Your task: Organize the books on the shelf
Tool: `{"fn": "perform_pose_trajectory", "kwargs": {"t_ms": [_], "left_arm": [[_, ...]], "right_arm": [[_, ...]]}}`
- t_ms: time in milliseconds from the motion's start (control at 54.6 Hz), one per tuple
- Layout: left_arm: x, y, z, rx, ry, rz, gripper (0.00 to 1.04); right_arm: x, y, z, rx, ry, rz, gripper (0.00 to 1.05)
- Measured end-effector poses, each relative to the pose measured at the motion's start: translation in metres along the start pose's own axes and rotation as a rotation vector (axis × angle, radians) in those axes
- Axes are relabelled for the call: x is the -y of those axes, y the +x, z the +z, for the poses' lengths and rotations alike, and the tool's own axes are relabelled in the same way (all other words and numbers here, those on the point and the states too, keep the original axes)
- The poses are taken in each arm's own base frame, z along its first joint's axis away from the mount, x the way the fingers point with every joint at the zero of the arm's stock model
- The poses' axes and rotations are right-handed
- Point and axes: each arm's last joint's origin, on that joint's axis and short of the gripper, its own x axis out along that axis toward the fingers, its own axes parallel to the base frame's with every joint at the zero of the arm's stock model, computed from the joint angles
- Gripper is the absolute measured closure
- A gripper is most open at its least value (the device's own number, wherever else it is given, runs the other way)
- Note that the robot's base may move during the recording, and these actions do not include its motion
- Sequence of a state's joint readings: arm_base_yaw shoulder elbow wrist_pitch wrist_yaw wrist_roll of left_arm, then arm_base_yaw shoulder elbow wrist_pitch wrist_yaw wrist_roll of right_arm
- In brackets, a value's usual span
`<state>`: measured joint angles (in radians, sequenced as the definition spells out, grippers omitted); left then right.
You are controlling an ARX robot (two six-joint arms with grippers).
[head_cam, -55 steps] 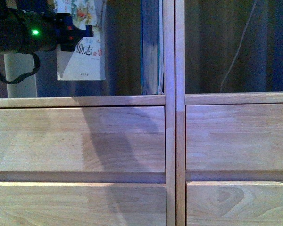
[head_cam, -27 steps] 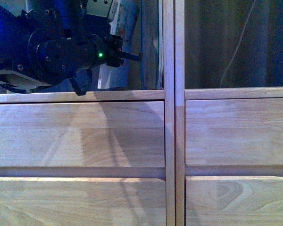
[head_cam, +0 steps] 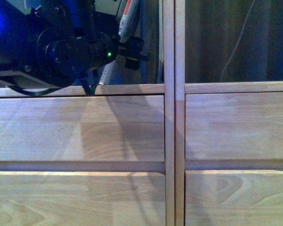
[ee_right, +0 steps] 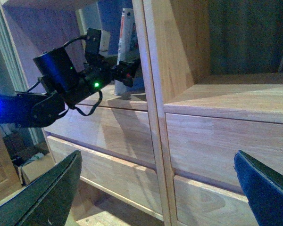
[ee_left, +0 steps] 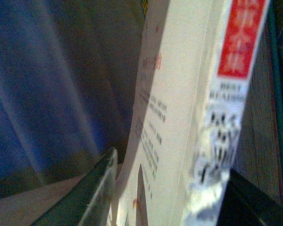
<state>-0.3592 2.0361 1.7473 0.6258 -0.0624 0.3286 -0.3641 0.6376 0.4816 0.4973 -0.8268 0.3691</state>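
Left of the double divider [head_cam: 174, 132] is where it's all happening. shelf [head_cam: 236, 132] fills the front view, light jointed wood. plain drawer fronts [head_cam: 75, 127] are stacked either side of the divider, with open compartments above them. left arm [head_cam: 56, 52] reaches into the open compartment left of the divider, green LED lit. teal book [ee_left: 260, 141] stands upright in that compartment, just beside the divider's left face, yellowed page edges showing. white paperback [head_cam: 127, 21], red-marked spine, is just left of the teal book, top leaning toward the divider; can't tell if the two touch. left hand [head_cam: 134, 49] is clenched on the paperback's lower end, one finger on each cover per the wrist view. right hand [ee_right: 156, 155] is back from the shelf, facing the divider, fingers spread wide, gripping nothing
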Motion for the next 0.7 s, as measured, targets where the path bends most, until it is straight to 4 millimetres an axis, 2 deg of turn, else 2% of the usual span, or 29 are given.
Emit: {"fn": "perform_pose_trajectory", "kwargs": {"t_ms": [147,183,275,440,696], "left_arm": [[-0.011,-0.027,0.007,0.009,-0.048,-0.025,0.08],[-0.014,-0.034,0.01,0.014,-0.065,-0.031,0.06],[-0.023,-0.054,0.017,0.03,-0.108,-0.04,0.08],[-0.045,-0.103,0.026,0.048,-0.168,-0.048,0.07],[-0.08,-0.202,0.033,0.013,-0.199,-0.041,0.07]], "right_arm": [[0.0,0.0,0.0,0.0,0.0,0.0,0.07],[0.0,0.0,0.0,0.0,0.0,0.0,0.07],[0.0,0.0,0.0,0.0,0.0,0.0,0.07],[0.0,0.0,0.0,0.0,0.0,0.0,0.07],[0.0,0.0,0.0,0.0,0.0,0.0,0.07]]}}
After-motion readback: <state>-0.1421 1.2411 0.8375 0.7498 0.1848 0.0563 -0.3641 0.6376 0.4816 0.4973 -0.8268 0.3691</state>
